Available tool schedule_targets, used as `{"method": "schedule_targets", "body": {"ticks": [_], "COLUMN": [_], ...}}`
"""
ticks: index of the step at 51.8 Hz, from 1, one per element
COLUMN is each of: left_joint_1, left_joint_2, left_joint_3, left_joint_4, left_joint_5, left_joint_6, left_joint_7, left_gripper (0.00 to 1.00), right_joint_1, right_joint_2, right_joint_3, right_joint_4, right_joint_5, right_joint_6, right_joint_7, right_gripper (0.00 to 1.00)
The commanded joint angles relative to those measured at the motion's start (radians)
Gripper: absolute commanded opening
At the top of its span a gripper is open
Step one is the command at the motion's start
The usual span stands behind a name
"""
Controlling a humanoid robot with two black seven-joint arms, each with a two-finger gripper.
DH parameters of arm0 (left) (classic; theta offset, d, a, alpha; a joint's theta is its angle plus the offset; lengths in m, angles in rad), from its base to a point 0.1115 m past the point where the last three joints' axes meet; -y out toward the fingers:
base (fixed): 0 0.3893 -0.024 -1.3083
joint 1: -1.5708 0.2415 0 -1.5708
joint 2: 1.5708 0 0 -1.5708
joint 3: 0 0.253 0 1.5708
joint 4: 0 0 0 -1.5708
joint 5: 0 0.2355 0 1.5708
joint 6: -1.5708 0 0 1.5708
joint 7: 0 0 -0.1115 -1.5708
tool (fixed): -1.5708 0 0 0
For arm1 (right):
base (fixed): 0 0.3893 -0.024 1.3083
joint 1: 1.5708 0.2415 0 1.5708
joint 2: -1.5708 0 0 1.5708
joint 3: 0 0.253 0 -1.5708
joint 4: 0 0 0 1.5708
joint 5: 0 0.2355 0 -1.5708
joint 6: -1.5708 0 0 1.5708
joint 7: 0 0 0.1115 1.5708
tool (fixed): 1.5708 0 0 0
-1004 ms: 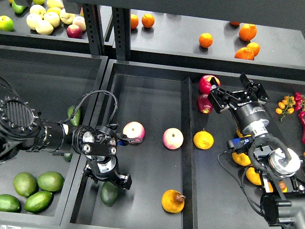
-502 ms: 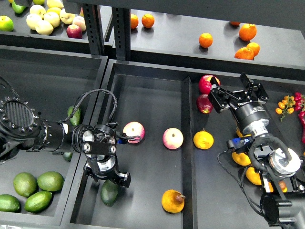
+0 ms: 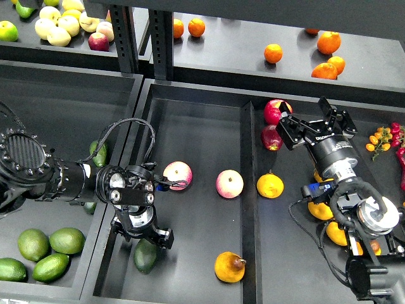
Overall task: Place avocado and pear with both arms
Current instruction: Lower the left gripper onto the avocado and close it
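Starting at the left: my left tool [image 3: 147,235] hangs low over the near end of the middle bin [image 3: 190,114], its dark fingers spread and nothing between them that I can see — starting to close, I judge. The avocado [image 3: 145,255] lies on the bin surface just below those fingers, partly tucked under them, so close I cannot tell whether they touch it. That reads to me like a fruit about to be picked up, with the tool closing on it.

A little further right, at the front of the same bin, sits the pear [image 3: 229,266], stem pointing right, free of any tool. Two pink-and-yellow apples [image 3: 178,172] rest mid-bin, and an orange-yellow fruit [image 3: 270,185] lies just past the divider — none of them held.

On the right, my right tool [image 3: 314,125] is raised over the far end of the right-hand bin, fingers splayed and empty, well apart from the pear. I take it that it is standing clear.

Against half a second ago, I see no change at all. Against a full second ago, the left tool sits a touch lower and rightward; the avocado looks where it was.
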Motion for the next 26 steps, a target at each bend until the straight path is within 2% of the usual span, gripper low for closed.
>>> {"method": "schedule_targets", "body": {"ticks": [1,7,19,26], "left_joint_1": [0.0,-0.005,-0.005,-0.009], "left_joint_2": [0.0,0.0,0.0,0.0], "left_joint_3": [-0.008,-0.008,-0.01,-0.01], "left_joint_4": [0.022,0.025,0.025,0.025], "left_joint_5": [-0.059,-0.094,-0.103,-0.115], "left_joint_6": [0.0,0.0,0.0,0.0], "left_joint_7": [0.0,0.0,0.0,0.0], "left_gripper": [0.3,0.2,0.11,0.1], "right_joint_1": [-0.002,-0.004,-0.004,-0.006], "right_joint_2": [0.0,0.0,0.0,0.0], "right_joint_3": [0.0,0.0,0.0,0.0], "right_joint_4": [0.0,0.0,0.0,0.0], "right_joint_5": [0.0,0.0,0.0,0.0], "right_joint_6": [0.0,0.0,0.0,0.0], "right_joint_7": [0.0,0.0,0.0,0.0], "right_gripper": [1.0,1.0,1.0,1.0]}}
